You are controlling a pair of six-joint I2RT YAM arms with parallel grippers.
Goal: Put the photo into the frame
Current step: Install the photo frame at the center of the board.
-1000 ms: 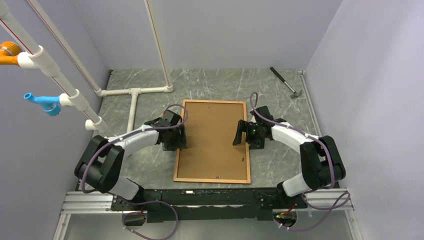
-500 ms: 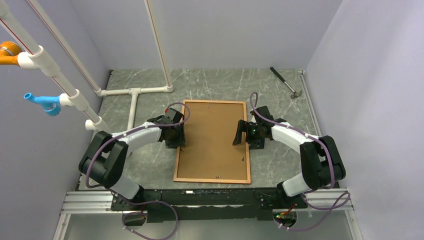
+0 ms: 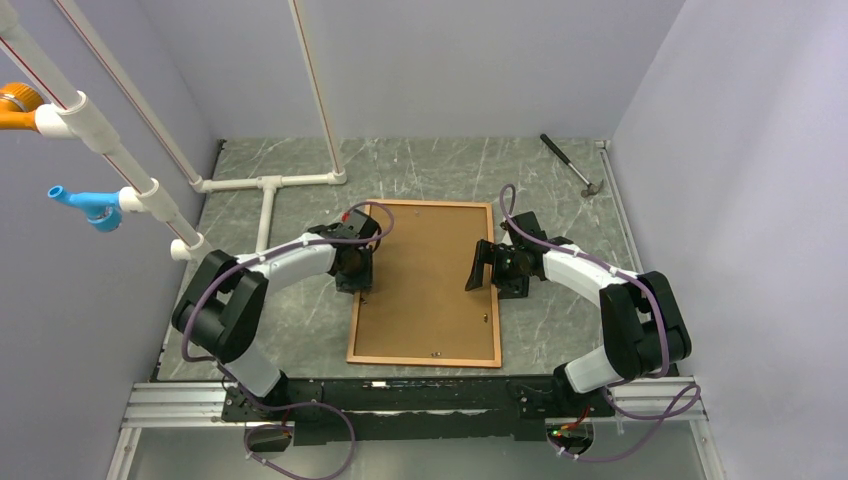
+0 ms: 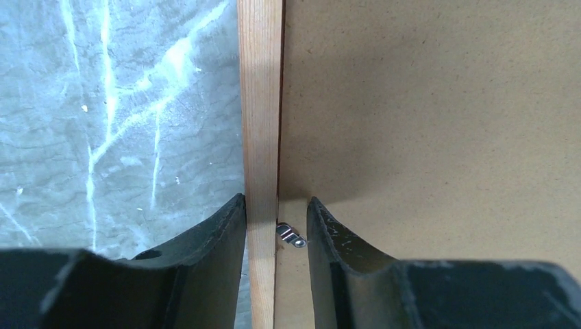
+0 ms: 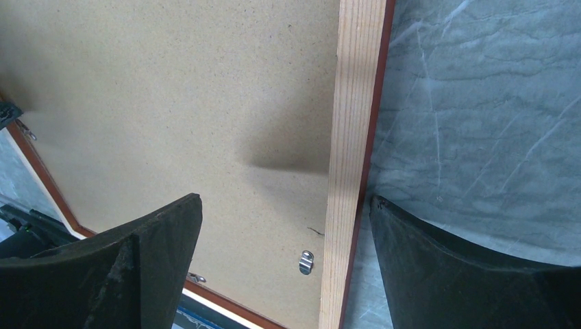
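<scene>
The frame [image 3: 425,359] lies face down on the table, reddish-brown rails around the brown backing panel [image 3: 425,280]. The photo is hidden. My left gripper [image 3: 357,283] is low over the left rail. In the left wrist view the gripper [image 4: 276,205] is narrowly open astride the rail [image 4: 260,103], with a small metal clip [image 4: 290,236] between the fingers; the left finger touches the rail. My right gripper [image 3: 480,270] hangs over the right rail. In the right wrist view it [image 5: 286,199] is wide open astride the rail [image 5: 353,103], near a clip [image 5: 306,261].
A hammer [image 3: 572,165] lies at the far right corner. White pipes [image 3: 268,184] run across the table's far left and up the left wall, with a blue fitting [image 3: 85,205] and an orange one [image 3: 15,105]. Walls close in on both sides.
My left arm has swung in and its gripper has turned a little and narrowed over the left rail. The right arm and the frame have not moved.
</scene>
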